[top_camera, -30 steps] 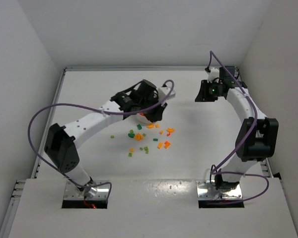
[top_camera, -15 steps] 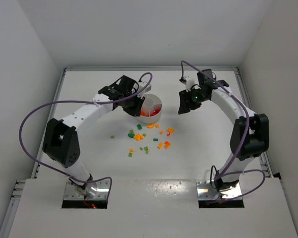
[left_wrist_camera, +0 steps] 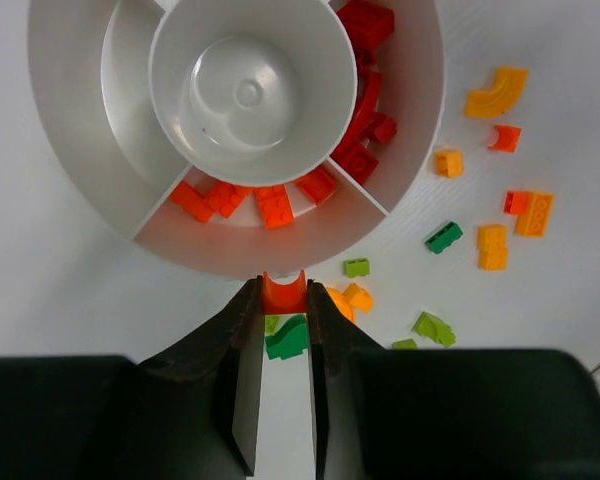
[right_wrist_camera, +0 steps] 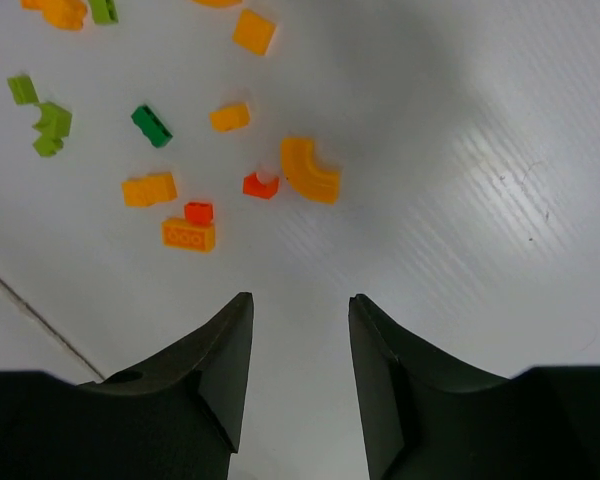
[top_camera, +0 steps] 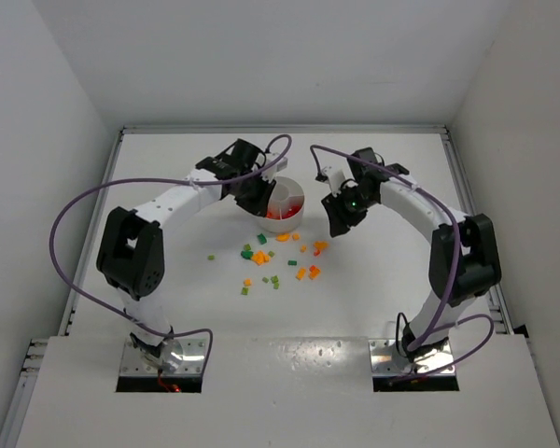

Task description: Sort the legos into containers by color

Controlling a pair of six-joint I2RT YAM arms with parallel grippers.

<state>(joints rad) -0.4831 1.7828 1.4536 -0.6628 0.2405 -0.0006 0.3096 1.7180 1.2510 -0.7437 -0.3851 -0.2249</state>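
The round white dish (left_wrist_camera: 80, 150) holds red bricks (left_wrist_camera: 365, 90) in its right wedge and red-orange bricks (left_wrist_camera: 255, 200) in its near wedge; its central cup (left_wrist_camera: 248, 90) is empty. My left gripper (left_wrist_camera: 283, 296) is shut on a small red curved brick (left_wrist_camera: 283, 291), just outside the dish's near rim. In the top view it (top_camera: 257, 201) sits at the dish's (top_camera: 294, 198) left edge. Loose orange, green and red bricks (top_camera: 280, 257) lie in front of the dish. My right gripper (right_wrist_camera: 298, 300) is open and empty above the table, near an orange curved brick (right_wrist_camera: 310, 170).
White walls enclose the table on the left, back and right. A dark green brick (left_wrist_camera: 288, 338) and orange bricks (left_wrist_camera: 352, 297) lie under the left fingers. Both purple cables loop above the arms.
My right arm has swung left and nearer, from the back right to just right of the dish. My left gripper has shifted from over the dish to its left edge.
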